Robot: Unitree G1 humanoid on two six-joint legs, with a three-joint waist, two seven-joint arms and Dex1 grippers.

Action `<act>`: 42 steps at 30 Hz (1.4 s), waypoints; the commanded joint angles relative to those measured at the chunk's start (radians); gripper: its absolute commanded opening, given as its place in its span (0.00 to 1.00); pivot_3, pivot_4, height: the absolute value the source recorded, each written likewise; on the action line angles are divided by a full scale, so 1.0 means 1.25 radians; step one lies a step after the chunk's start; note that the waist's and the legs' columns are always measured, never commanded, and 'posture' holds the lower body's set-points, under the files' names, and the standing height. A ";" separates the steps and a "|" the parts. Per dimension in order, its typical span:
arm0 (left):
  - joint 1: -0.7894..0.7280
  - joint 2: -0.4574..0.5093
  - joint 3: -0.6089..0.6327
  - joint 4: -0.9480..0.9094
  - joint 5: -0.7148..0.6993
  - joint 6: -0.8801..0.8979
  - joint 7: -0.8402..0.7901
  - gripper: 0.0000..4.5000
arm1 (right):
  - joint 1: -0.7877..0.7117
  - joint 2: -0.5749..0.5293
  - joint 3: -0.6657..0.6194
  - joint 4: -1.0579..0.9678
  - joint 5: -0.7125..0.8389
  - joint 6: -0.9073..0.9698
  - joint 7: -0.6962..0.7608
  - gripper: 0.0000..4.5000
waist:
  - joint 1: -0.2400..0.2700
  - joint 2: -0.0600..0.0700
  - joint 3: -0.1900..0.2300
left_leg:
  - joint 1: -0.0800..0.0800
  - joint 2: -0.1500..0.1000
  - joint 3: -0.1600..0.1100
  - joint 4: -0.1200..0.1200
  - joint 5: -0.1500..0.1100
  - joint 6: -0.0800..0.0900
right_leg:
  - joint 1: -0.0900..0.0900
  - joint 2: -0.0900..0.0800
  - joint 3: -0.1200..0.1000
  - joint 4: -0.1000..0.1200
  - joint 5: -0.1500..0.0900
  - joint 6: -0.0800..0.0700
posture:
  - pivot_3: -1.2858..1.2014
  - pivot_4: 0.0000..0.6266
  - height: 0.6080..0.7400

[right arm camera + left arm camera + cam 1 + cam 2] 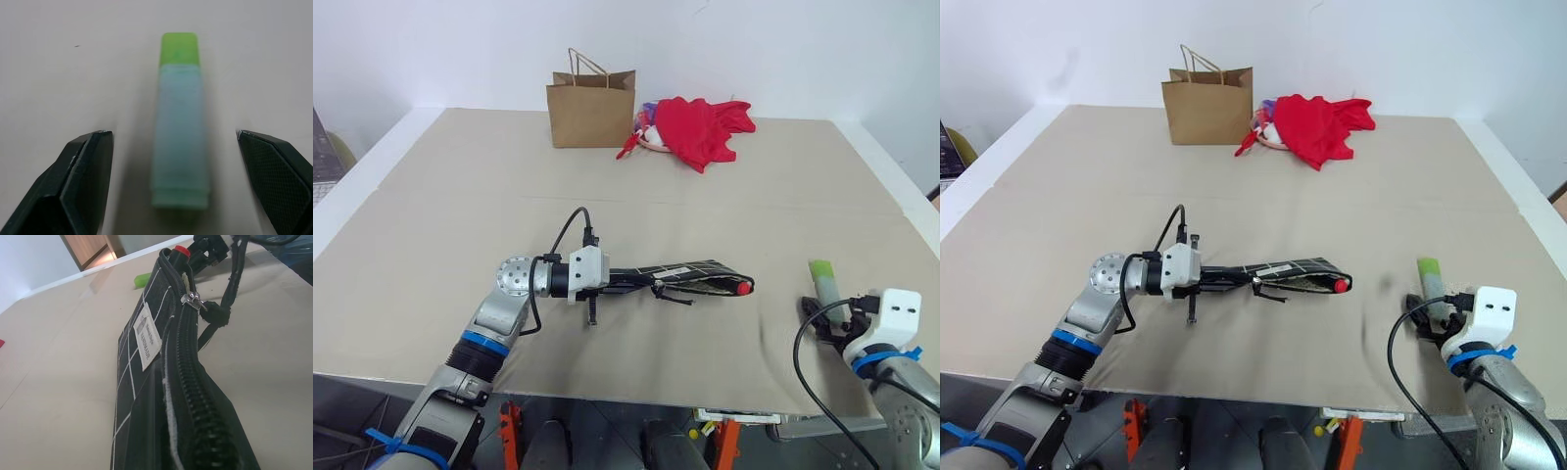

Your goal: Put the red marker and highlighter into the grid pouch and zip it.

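Reaching for the highlighter

Right gripper point(173, 183) jaws wide, highlighter point(179, 127) between them; left gripper point(607, 277) jaws clenched, steadying the grid pouch point(690, 276).

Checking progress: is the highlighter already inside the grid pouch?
No, the highlighter lies on the table between the open right gripper fingers.

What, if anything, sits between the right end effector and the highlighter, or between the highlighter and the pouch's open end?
Nothing visible. The right end effector is open with the highlighter lying between its fingers, untouched. Bare table separates the highlighter from the grid pouch, whose open end shows the red marker cap.
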 commanded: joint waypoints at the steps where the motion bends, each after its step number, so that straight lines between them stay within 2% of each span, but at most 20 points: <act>1: -0.013 0.006 0.013 -0.023 -0.004 -0.011 0.006 0.00 | 0.007 0.006 0.002 0.000 -0.028 0.008 -0.040 0.87 | 0.000 0.000 0.000 | 0.000 0.000 0.000 0.000 0.000 0.000 | 0.000 0.000 0.000 0.000 0.000 0.000 | 0.52 0.24 1.00; 2: -0.013 0.006 0.013 -0.023 -0.004 -0.011 0.006 0.00 | 0.012 0.004 0.011 -0.005 -0.031 0.010 -0.037 0.74 | 0.000 0.000 0.000 | 0.000 0.000 0.000 0.000 0.000 0.000 | 0.000 0.000 0.000 0.000 0.000 0.000 | 0.52 0.24 1.00; 3: -0.013 0.006 0.013 -0.023 -0.003 -0.011 0.007 0.00 | 0.016 0.001 0.018 -0.011 -0.036 0.014 -0.038 0.70 | 0.000 0.000 0.000 | 0.000 0.000 0.000 0.000 0.000 0.000 | 0.000 0.000 0.000 0.000 0.000 0.000 | 0.52 0.24 1.00; 4: -0.012 0.007 0.013 -0.023 -0.003 -0.012 0.007 0.00 | 0.021 -0.003 0.027 -0.015 -0.045 0.013 -0.038 0.58 | 0.000 0.000 0.000 | 0.000 0.000 0.000 0.000 0.000 0.000 | 0.000 0.000 0.000 0.000 0.000 0.000 | 0.52 0.24 1.00; 5: -0.012 0.007 0.013 -0.023 -0.003 -0.012 0.007 0.00 | 0.026 -0.008 0.036 -0.020 -0.052 0.014 -0.035 0.55 | 0.000 0.000 0.000 | 0.000 0.000 0.000 0.000 0.000 0.000 | 0.000 0.000 0.000 0.000 0.000 0.000 | 0.52 0.24 1.00; 9: -0.012 0.006 0.013 -0.022 -0.003 -0.012 0.008 0.00 | 0.035 -0.038 0.067 -0.036 -0.074 0.012 -0.015 0.25 | 0.001 0.000 0.000 | 0.000 0.000 0.000 0.000 0.000 0.000 | 0.000 0.000 0.000 0.000 -0.001 -0.001 | 0.52 0.24 1.00; 11: -0.011 0.005 0.012 -0.024 -0.003 -0.012 0.008 0.00 | 0.031 -0.064 0.085 -0.048 -0.078 0.008 0.015 0.25 | 0.001 0.000 0.000 | 0.000 0.000 0.000 0.000 0.000 0.000 | 0.000 0.000 0.000 0.000 -0.001 -0.001 | 0.52 0.24 1.00; 14: -0.013 0.004 0.010 -0.023 -0.003 -0.012 0.005 0.00 | -0.019 -0.120 0.105 -0.092 -0.030 -0.035 0.125 0.25 | -0.002 0.000 0.000 | 0.000 0.000 0.000 0.000 0.000 0.000 | 0.000 0.000 0.000 0.000 -0.001 -0.001 | 0.52 0.24 1.00; 20: -0.015 0.002 0.004 -0.024 -0.004 -0.011 -0.002 0.00 | -0.140 -0.299 0.104 -0.111 0.106 -0.104 0.458 0.25 | -0.008 0.001 0.001 | 0.000 0.000 0.000 0.000 0.000 0.000 | 0.000 0.000 0.001 0.000 0.000 0.001 | 0.52 0.24 1.00; 23: -0.014 0.002 0.002 -0.026 -0.005 -0.011 -0.005 0.00 | -0.149 -0.395 0.095 -0.103 0.169 -0.099 0.616 0.25 | 0.000 0.000 0.001 | 0.000 0.000 0.000 -0.001 0.000 0.000 | 0.000 0.000 0.000 0.000 -0.001 0.001 | 0.52 0.24 1.00; 27: -0.009 0.001 0.001 -0.030 -0.005 -0.008 -0.005 0.00 | -0.128 -0.534 0.072 -0.105 0.264 0.005 0.786 0.25 | 0.004 0.000 0.001 | -0.001 -0.002 0.000 -0.002 -0.001 0.001 | 0.000 -0.002 0.000 -0.001 -0.003 0.002 | 0.52 0.24 1.00; 30: -0.006 0.001 0.000 -0.033 -0.006 -0.008 -0.004 0.00 | -0.109 -0.577 0.070 -0.112 0.291 0.046 0.826 0.25 | 0.004 -0.001 0.002 | -0.001 -0.003 0.000 -0.002 -0.001 0.001 | 0.000 -0.003 0.000 -0.001 -0.003 0.002 | 0.52 0.24 1.00; 42: -0.007 -0.005 -0.002 -0.033 -0.005 -0.004 0.003 0.00 | -0.098 -0.589 0.138 -0.110 0.245 0.078 0.813 0.25 | 0.003 -0.001 0.002 | -0.001 -0.003 0.000 -0.001 -0.001 0.000 | 0.000 -0.003 0.000 -0.001 -0.002 0.003 | 0.52 0.24 1.00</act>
